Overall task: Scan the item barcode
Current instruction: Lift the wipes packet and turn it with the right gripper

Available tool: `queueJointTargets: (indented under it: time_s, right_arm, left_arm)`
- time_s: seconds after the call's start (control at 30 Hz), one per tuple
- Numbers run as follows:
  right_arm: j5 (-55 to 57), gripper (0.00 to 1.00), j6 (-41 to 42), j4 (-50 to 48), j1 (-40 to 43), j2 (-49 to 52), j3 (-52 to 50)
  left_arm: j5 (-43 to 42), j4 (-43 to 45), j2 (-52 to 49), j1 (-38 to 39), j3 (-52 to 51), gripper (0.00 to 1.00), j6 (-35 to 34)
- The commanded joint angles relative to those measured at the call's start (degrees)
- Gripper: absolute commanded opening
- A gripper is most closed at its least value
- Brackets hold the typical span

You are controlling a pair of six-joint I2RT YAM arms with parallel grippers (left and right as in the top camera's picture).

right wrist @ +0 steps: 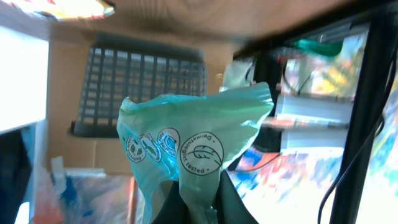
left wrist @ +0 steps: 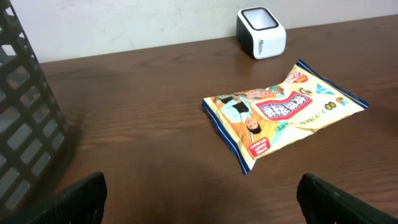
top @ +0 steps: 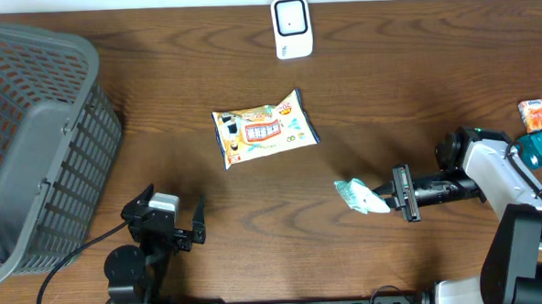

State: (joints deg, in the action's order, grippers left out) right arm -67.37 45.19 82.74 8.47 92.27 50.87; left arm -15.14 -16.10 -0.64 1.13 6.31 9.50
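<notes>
Mock shop checkout: scanner [top: 292,27], basket [top: 42,144], snack bag [top: 263,128]

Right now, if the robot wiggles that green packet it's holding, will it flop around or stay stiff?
Probably floppy: the green packet is crinkled and bends where the right gripper pinches one end. It likely weighs little, since that small pinch holds it out over the table. Its smooth wrapper might slip.

green packet [right wrist: 186,124] — "Dermatologically tested" (upside down) | snack bag [left wrist: 283,112] — print illegible
</notes>
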Motion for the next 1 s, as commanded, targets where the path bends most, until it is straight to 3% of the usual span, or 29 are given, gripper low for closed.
queueJointTargets:
  time_s: [0.0,0.2,0.57,0.73,0.8,0.97]
  right_arm:
    - [-5.66,0.01,-2.58,2.91,0.13,-0.33,0.07]
    - [-5.84,0.02,7.58,3.17,0.13,-0.33,0.07]
    - [-6.32,0.02,52.00,-8.55,0.11,-0.33,0.07]
    - [-8.20,0.01,68.22,-13.53,0.11,-0.33,0.07]
    - [-8.20,0.01,72.06,-15.43,0.11,-0.33,0.07]
    - [-13.03,0.01,70.42,-20.26,0.22,-0.33,0.07]
  left_arm:
    - [-0.74,-1.25,0.31,-0.31,-0.90,0.98,0.96]
    - [-0.74,-1.25,0.31,-0.31,-0.90,0.98,0.96]
    - [-0.72,-1.25,0.31,-0.31,-0.90,0.98,0.96]
    - [-0.74,-1.25,0.31,-0.31,-0.90,0.98,0.96]
    - [-0.74,-1.25,0.31,-0.31,-0.90,0.98,0.96]
    - [-0.74,-1.25,0.31,-0.31,-0.90,0.98,0.96]
